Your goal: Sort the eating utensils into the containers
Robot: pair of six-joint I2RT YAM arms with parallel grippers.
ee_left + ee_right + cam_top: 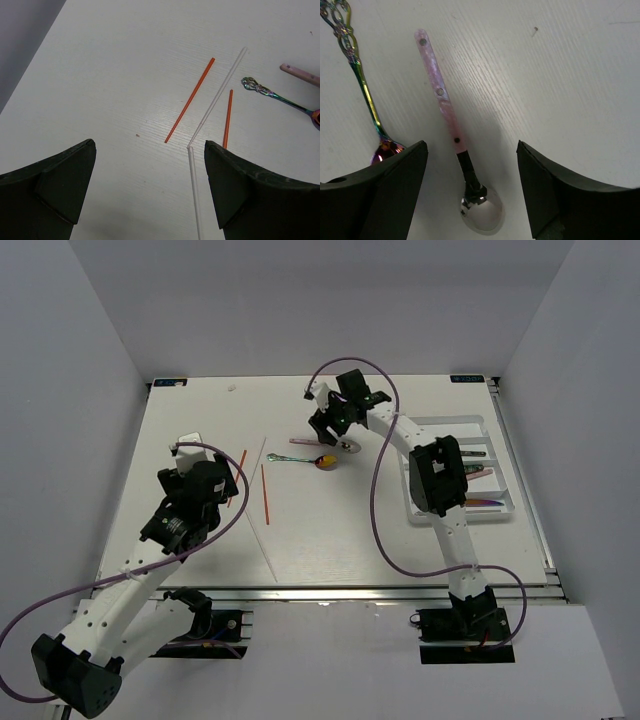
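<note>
Above pink spoon (455,139): R jaws wide, empty.

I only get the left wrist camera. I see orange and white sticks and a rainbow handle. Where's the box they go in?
Observer: The white tray sits far to the right in the top view, partly hidden by the right arm.
Operator: Is anything in it already?
Observer: Yes, a few utensils lie in its compartments.
Operator: What else can't I see?
Observer: The right gripper hangs over a pink-handled spoon, jaws open on either side of it.
</note>
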